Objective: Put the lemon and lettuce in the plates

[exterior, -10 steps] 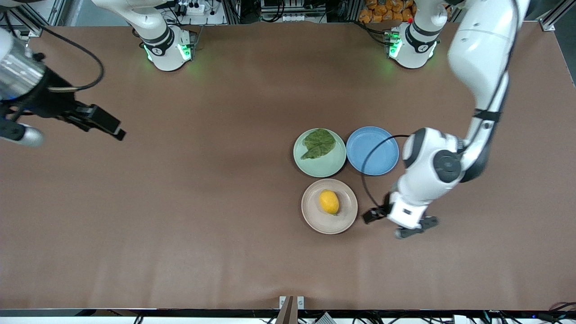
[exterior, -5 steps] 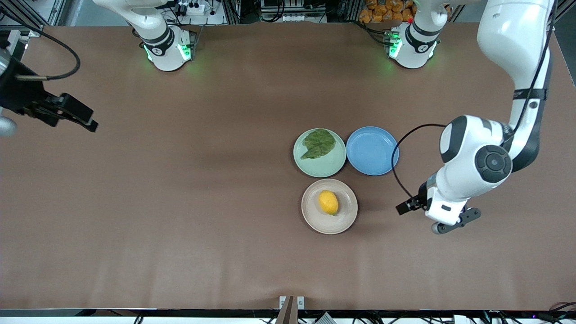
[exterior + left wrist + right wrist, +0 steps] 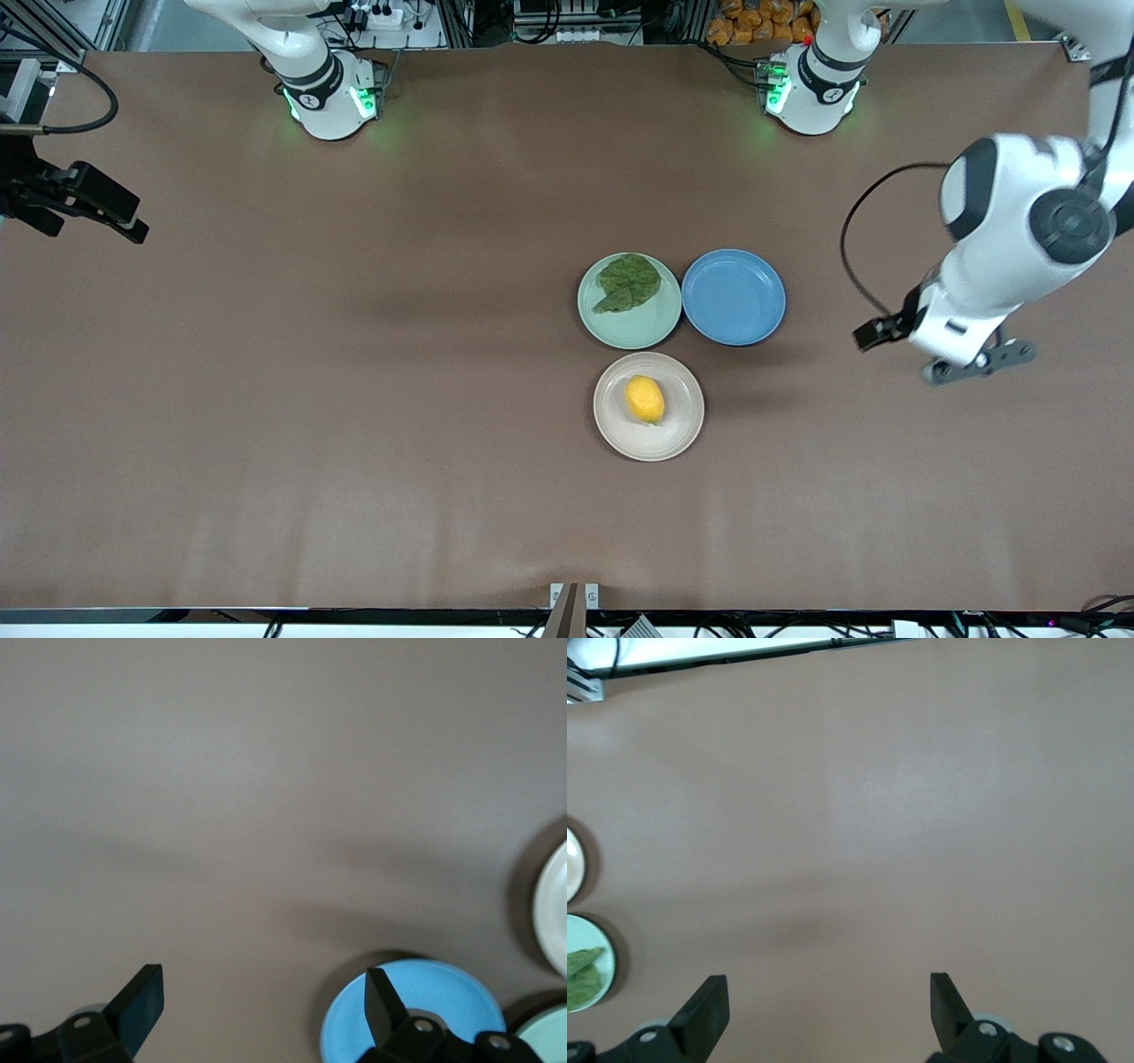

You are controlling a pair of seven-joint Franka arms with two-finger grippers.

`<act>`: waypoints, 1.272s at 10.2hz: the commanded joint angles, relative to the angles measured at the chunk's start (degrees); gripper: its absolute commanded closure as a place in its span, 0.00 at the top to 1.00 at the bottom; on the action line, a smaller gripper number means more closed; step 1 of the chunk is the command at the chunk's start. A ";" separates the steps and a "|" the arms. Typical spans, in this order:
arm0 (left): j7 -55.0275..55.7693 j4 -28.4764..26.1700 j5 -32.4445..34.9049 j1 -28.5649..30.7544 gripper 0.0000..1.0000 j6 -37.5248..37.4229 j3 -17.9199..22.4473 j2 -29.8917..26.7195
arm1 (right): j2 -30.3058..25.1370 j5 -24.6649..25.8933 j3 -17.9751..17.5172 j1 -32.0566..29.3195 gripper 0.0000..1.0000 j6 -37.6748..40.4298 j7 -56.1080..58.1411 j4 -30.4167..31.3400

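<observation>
The lemon point(image 3: 646, 399) lies in the beige plate point(image 3: 683, 427). The lettuce point(image 3: 629, 282) lies in the mint green plate point(image 3: 634, 330), which is farther from the front camera and touches the beige plate's rim. My left gripper point(image 3: 974, 363) is open and empty over bare table, toward the left arm's end from the plates; its wrist view shows it open point(image 3: 261, 1005). My right gripper point(image 3: 102, 211) is open and empty over the right arm's end of the table; its wrist view point(image 3: 828, 1005) shows the lettuce point(image 3: 580, 973) at the picture's edge.
An empty blue plate point(image 3: 733, 297) stands beside the mint plate, toward the left arm's end; it also shows in the left wrist view point(image 3: 443, 1005). The brown table point(image 3: 354, 399) lies around the three plates.
The left arm has drawn back from beside the beige plate toward its own end of the table. The right arm has drawn back toward its end. Lemon and lettuce have not moved.
</observation>
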State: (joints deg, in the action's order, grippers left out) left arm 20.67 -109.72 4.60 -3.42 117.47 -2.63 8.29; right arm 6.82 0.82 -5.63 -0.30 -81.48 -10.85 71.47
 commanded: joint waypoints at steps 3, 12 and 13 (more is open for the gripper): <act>-1.25 -0.27 -0.82 4.38 1.00 -0.65 -4.22 -6.88 | -0.58 1.29 -1.22 -0.41 1.00 -0.61 2.50 2.09; -15.66 24.37 -3.63 4.12 1.00 -33.18 -6.16 -8.20 | -11.22 0.68 0.88 0.12 1.00 -8.35 5.93 18.37; -15.66 24.72 -4.67 4.21 1.00 -33.53 -6.16 -8.12 | -10.87 0.68 0.88 0.03 1.00 -7.30 6.19 16.78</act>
State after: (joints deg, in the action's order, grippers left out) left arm 6.67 -86.73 2.00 0.05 85.76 -8.46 -0.36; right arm -2.12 1.21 -4.86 -0.09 -89.08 -5.71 87.49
